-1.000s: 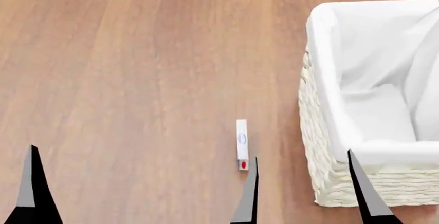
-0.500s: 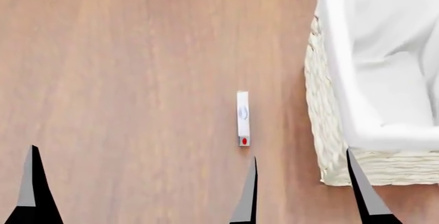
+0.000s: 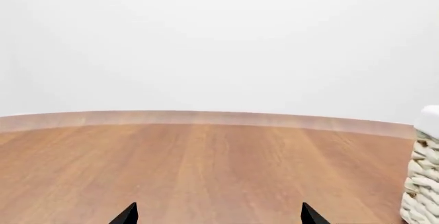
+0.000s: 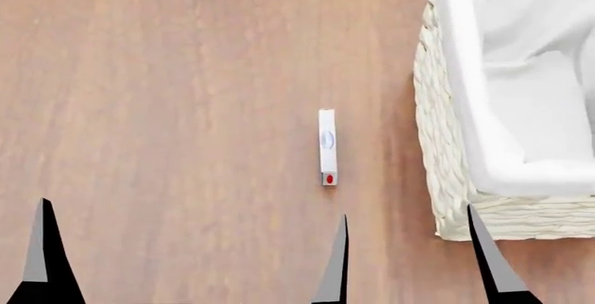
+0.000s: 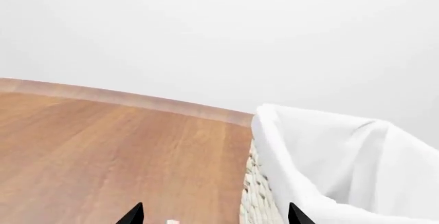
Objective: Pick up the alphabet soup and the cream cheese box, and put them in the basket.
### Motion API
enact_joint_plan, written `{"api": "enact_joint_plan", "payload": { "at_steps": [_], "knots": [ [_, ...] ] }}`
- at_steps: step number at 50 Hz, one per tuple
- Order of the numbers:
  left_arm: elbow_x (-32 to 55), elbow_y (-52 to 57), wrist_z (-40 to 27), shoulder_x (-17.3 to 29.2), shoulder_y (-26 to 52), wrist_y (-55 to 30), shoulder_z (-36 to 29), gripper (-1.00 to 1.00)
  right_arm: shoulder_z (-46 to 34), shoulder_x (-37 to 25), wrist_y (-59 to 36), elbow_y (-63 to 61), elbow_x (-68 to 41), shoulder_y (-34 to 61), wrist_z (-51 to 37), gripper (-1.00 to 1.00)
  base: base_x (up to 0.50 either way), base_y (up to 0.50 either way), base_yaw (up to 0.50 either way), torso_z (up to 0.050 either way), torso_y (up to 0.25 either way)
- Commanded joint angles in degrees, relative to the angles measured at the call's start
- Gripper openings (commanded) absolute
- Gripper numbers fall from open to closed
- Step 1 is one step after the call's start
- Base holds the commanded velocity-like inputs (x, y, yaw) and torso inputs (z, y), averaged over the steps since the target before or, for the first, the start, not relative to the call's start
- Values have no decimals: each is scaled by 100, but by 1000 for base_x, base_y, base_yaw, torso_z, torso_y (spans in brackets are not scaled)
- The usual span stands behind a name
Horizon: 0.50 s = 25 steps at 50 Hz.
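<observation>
The cream cheese box [image 4: 327, 147], thin and white with a blue oval and a red spot, lies on the wooden surface left of the basket [image 4: 448, 143]. Its far end just shows in the right wrist view [image 5: 171, 221]. The basket's wicker wall and white lining [image 5: 322, 152] stand beside it. My right gripper [image 4: 407, 212] is open and empty, short of the box, with one finger [image 4: 336, 262] in line with it and the other in front of the basket's corner. My left gripper [image 3: 219, 207] is open over bare wood, only one finger [image 4: 39, 248] showing in the head view. The alphabet soup is out of view.
The brown wooden surface [image 4: 167, 109] stretches to the left of the box. In the wrist views it ends at a pale far edge [image 3: 205, 117] against a white wall. The basket's corner [image 3: 422, 183] shows at the side of the left wrist view.
In the head view the box and the basket have slid up the picture, so the box lies farther from my right gripper's fingertip. Both grippers stay open and keep their place in the picture.
</observation>
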<state>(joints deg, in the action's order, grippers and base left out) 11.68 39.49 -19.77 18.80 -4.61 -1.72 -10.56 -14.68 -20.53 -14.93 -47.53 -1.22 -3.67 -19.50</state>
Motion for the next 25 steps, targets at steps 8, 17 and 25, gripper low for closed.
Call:
{"api": "enact_joint_plan", "payload": {
  "at_steps": [8, 17, 25],
  "knots": [
    [53, -26, -32, 29, -8, 48, -13, 100, 23, -12, -48, 11, -90, 14, -45, 100, 0, 0, -251, 0, 0],
    [33, -37, -44, 38, 3, 49, -56, 100, 39, -44, -52, -20, -108, -5, -67, 100, 0, 0, -256, 0, 0],
    [57, -6, -61, 59, 12, 46, -54, 100, 17, -61, -79, -37, -105, 2, -81, 100, 0, 0, -257, 0, 0]
  ]
}}
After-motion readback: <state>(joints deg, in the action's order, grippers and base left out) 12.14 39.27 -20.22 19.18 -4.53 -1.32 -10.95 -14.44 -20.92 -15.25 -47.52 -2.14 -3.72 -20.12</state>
